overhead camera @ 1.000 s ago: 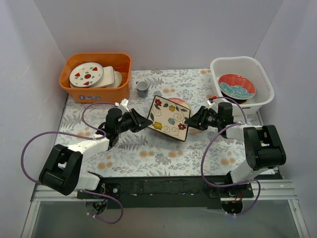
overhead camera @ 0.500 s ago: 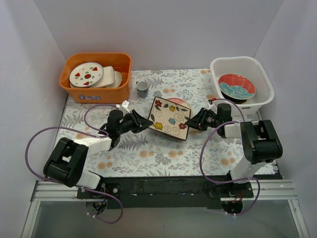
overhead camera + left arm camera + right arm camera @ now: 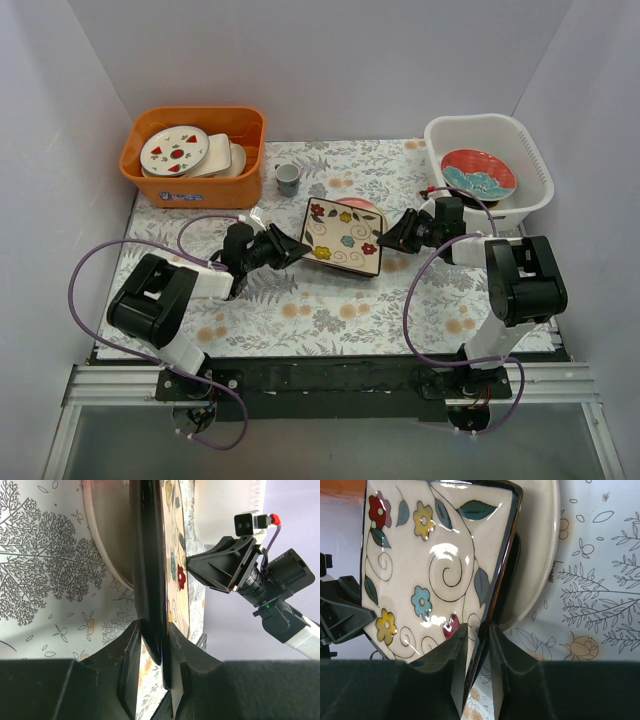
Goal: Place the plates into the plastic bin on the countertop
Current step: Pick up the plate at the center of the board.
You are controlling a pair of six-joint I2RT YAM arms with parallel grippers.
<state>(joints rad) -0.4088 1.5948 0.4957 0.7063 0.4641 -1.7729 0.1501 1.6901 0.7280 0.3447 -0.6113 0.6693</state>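
Note:
The cream square floral plate (image 3: 345, 237) hangs tilted over the countertop (image 3: 300, 300), held from both sides. My left gripper (image 3: 298, 243) is shut on its left rim; the left wrist view shows the dark rim (image 3: 147, 555) pinched between the jaws (image 3: 162, 655). My right gripper (image 3: 385, 241) is shut on the right rim, its jaws (image 3: 479, 635) straddling the edge of the floral face (image 3: 435, 555). A pink round plate (image 3: 362, 205) lies under it. The white plastic bin (image 3: 485, 120) at the far right holds a red-and-teal plate (image 3: 478, 174).
An orange bin (image 3: 190, 190) at the far left holds white plates with red and green marks (image 3: 174, 149). A small cup (image 3: 288, 179) stands just right of it. Purple cables loop beside both arms.
My right gripper has closed onto the plate's right rim. The plate has shifted slightly toward the back and lies flatter. My left arm has drawn in closer to it.

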